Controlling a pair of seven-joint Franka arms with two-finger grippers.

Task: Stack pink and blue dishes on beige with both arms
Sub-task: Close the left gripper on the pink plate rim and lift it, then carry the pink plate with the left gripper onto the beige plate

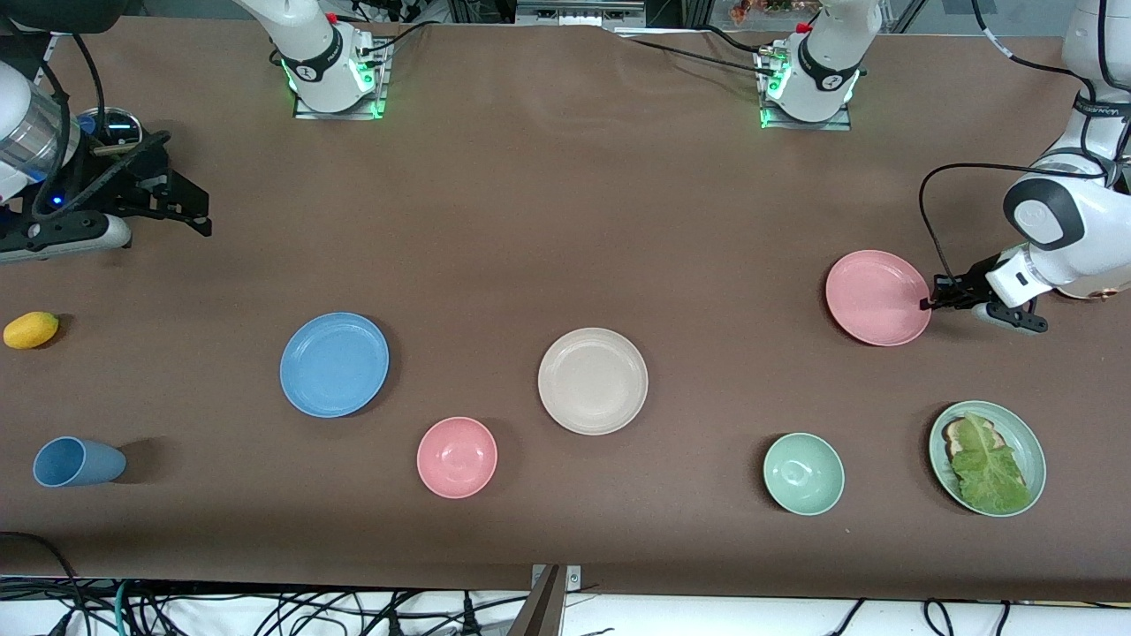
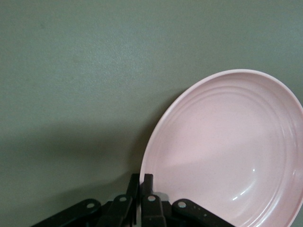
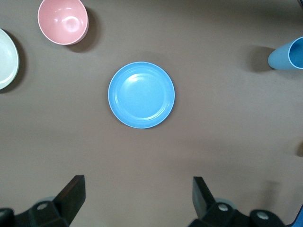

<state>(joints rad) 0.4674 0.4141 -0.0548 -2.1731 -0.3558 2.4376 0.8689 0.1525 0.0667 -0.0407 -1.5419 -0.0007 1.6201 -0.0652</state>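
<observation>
Left end effector (image 1: pixel 928 303) pinching pink plate (image 1: pixel 875 297) rim

Your front view looks down from high across the surface (image 1: pixel 565 221); both wrist views sit closer, sharing its plates.

The pink plate (image 2: pixel 227 151) and blue plate (image 3: pixel 141 94) look smooth, faintly glossy plastic on a matt brown table (image 1: pixel 565 221).

**Open lanes around the plates**

My left gripper (image 1: pixel 928 303) pinches the pink plate (image 1: pixel 875 298), its rim toward the beige plate (image 1: pixel 593 381) seemingly raised; bare table lies between them. The pink bowl (image 1: pixel 457 457) and green bowl (image 1: pixel 803 473) sit nearer the camera. My spread right gripper (image 3: pixel 137 196) hangs beyond the blue plate (image 1: pixel 334 363), unobstructed.
</observation>
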